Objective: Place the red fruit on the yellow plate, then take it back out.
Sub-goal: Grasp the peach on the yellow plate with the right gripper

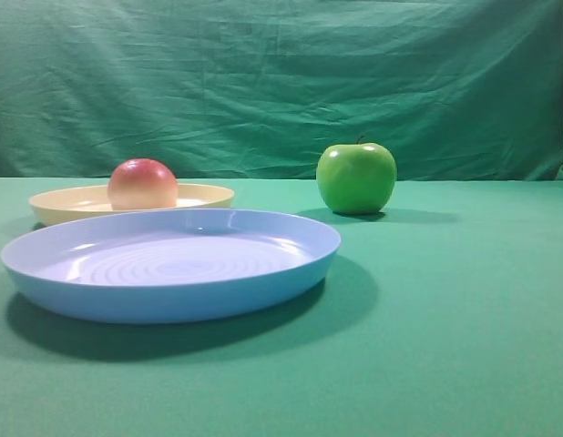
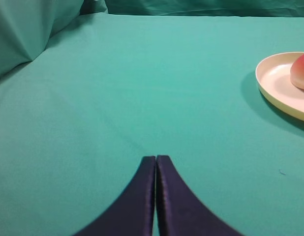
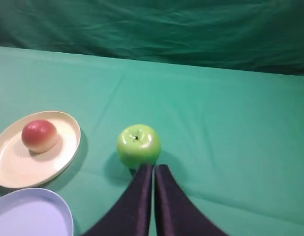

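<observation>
The red fruit (image 1: 142,184) rests on the yellow plate (image 1: 199,194) at the left of the exterior view. From the right wrist the red fruit (image 3: 39,135) lies in the yellow plate (image 3: 14,167) at lower left. My right gripper (image 3: 153,167) is shut and empty, its tips just below the green apple (image 3: 138,145), well right of the plate. My left gripper (image 2: 156,158) is shut and empty over bare cloth, with the yellow plate (image 2: 275,83) and red fruit (image 2: 302,71) far off at the right edge. Neither gripper appears in the exterior view.
A larger light blue plate (image 1: 172,300) sits in front of the yellow one, and its rim (image 3: 58,206) shows at the lower left of the right wrist view. The green apple (image 1: 356,177) stands to the right. Green cloth covers table and backdrop.
</observation>
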You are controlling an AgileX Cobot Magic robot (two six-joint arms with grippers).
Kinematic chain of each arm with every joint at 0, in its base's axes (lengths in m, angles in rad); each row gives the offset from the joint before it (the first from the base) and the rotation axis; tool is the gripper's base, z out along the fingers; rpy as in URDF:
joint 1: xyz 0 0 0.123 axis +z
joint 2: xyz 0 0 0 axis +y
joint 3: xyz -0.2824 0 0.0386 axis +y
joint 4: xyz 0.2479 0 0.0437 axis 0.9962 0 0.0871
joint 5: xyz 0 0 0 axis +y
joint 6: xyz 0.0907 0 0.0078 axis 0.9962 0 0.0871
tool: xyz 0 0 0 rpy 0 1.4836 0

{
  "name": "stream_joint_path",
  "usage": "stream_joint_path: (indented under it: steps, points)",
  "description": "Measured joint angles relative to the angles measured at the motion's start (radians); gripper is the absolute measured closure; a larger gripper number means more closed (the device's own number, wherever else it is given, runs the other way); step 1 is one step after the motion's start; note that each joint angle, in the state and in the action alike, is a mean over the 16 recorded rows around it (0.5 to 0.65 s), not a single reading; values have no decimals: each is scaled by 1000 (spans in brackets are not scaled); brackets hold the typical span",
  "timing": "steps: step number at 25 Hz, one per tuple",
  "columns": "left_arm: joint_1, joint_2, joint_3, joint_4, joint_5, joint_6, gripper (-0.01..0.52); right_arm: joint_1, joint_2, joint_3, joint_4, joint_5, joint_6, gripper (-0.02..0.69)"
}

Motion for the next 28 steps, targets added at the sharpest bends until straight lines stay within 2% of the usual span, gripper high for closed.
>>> stream_joint_path:
  steps: [11,19,23,28]
  points:
    - [0,0,0,0,0,0,514,132,499,-407,78,113,-137,665]
    - [0,0,0,0,0,0,514,144,848,-733,314,182,-376,652]
    - [0,0,0,0,0,0,514,148,996,-860,451,177,-528,590]
    - [0,0,0,0,0,0,514,164,1144,-974,576,143,-686,417]
